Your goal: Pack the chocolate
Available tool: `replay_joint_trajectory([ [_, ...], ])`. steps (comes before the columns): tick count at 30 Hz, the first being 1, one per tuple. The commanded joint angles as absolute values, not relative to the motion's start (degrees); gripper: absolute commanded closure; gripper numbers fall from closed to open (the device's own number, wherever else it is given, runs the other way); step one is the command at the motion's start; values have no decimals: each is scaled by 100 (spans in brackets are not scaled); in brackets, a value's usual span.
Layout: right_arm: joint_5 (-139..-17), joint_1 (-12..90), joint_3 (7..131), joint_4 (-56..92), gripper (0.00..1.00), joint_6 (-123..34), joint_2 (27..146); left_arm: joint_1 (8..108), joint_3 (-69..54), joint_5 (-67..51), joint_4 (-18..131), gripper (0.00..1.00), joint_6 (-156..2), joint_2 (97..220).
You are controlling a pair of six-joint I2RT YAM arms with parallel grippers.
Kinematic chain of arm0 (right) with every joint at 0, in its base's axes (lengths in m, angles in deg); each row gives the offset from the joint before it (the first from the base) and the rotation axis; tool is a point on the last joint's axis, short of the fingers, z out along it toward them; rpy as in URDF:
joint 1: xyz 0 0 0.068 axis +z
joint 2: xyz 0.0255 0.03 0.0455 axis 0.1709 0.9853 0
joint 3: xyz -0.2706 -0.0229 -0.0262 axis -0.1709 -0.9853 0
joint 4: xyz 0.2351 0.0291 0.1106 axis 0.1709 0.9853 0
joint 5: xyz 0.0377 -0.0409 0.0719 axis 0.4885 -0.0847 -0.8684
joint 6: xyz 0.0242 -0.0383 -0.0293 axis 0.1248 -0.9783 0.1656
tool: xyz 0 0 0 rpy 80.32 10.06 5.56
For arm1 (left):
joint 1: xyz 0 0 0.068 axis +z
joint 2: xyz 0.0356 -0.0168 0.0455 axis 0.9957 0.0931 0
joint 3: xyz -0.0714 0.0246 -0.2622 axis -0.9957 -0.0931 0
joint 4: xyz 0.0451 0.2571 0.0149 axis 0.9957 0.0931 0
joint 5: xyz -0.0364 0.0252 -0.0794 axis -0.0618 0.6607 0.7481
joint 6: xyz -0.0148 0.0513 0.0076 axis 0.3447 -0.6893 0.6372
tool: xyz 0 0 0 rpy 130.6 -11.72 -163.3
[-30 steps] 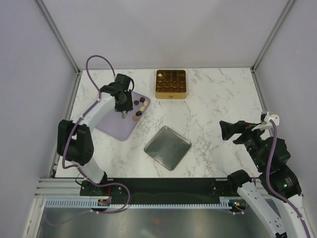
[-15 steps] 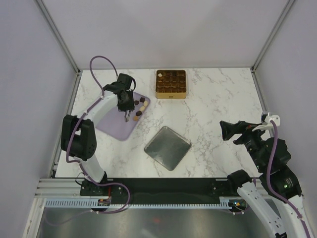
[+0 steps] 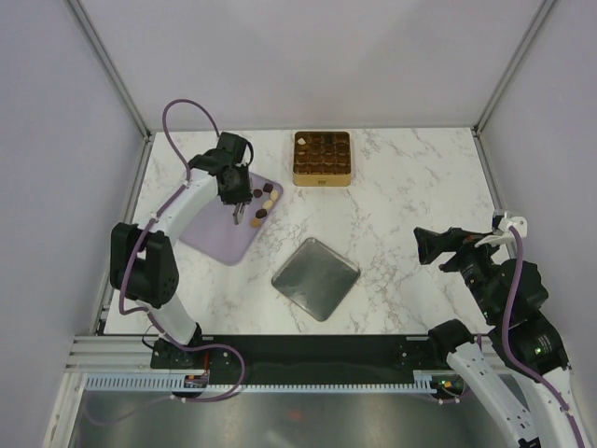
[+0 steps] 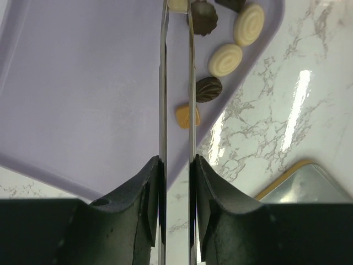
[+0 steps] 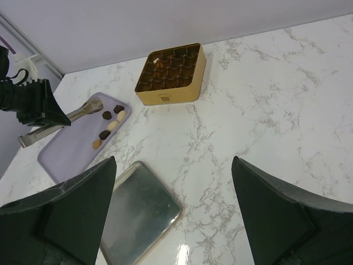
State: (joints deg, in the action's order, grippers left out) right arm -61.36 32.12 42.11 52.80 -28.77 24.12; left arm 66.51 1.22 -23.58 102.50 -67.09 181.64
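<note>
Several chocolate pieces (image 3: 262,202) lie at the right corner of the lilac board (image 3: 213,235). In the left wrist view they are a dark ribbed piece (image 4: 208,89), two cream ovals (image 4: 225,59), a small tan piece (image 4: 187,116) and more at the top edge. My left gripper (image 3: 229,187) is shut on metal tongs (image 4: 176,83). The tong blades run over the board, slightly apart, and the tan piece sits by the right blade. A cream piece shows between the tips. My right gripper (image 3: 431,245) is open and empty, raised at the right. The gold tin (image 3: 322,157) holds several pieces.
A flat metal lid (image 3: 315,277) lies mid-table in front of the arms and also shows in the right wrist view (image 5: 138,212). Grey walls and frame posts close in the marble table (image 3: 420,187). The left arm's lilac cable loops above the board.
My left gripper and the tongs shifted slightly right over the board and then a little back. The chocolates and the right arm have not moved.
</note>
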Motion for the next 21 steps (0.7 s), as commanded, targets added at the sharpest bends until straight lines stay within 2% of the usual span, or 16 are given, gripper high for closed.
replay_joint_trajectory([
  [1, -6135, 3234, 4319, 5192, 6, -2848, 2433, 6533, 634, -2209, 10258, 67, -6736, 17640],
  [8, -6161, 3234, 4371, 5113, 6, -2831, 2530, 6041, 1565, -2104, 10250, 67, -6823, 17850],
  [14, -6143, 3234, 4407, 5095, 6, -2848, 2600, 5566, 2565, -2033, 10250, 67, -7034, 18622],
  [21, -6073, 3225, 4433, 5095, 6, -2883, 2618, 5451, 3376, -1928, 10197, 67, -7104, 19527],
])
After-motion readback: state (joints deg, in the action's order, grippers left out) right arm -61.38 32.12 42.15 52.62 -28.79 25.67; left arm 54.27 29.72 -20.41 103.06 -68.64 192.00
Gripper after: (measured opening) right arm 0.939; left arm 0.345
